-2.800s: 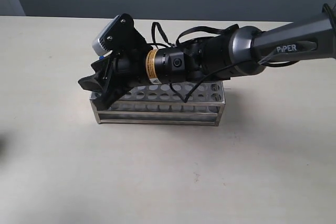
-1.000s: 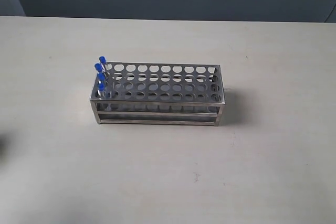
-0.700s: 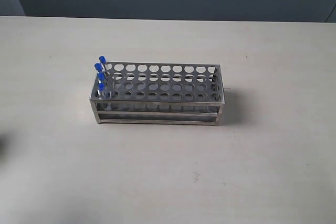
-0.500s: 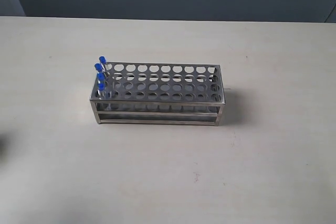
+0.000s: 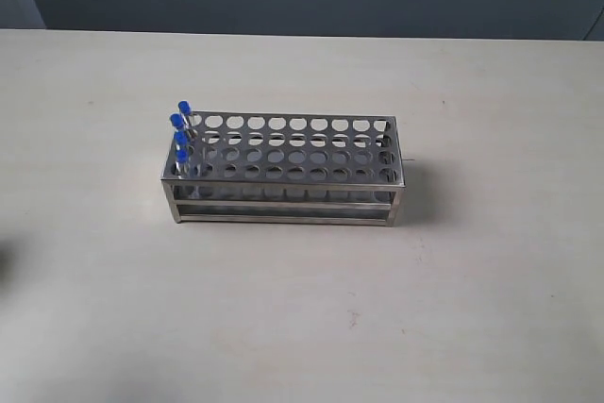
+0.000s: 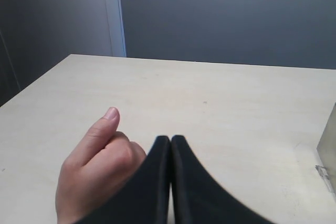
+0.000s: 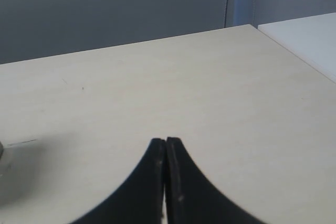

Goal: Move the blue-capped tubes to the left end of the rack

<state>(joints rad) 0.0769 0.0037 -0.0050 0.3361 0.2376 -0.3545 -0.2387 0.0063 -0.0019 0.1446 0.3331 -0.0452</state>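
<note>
The four blue-capped tubes stand upright in the rack, in its end column toward the table left edge. The left tool and right tool, both pressed together and empty, sit well apart from it.

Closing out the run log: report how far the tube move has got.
Done: all four blue-capped tubes stand in the leftmost column of the rack. In hand: nothing; left gripper and right gripper are shut, empty, away from it. A person's hand lies beside the left one. Left: nothing visible.
</note>
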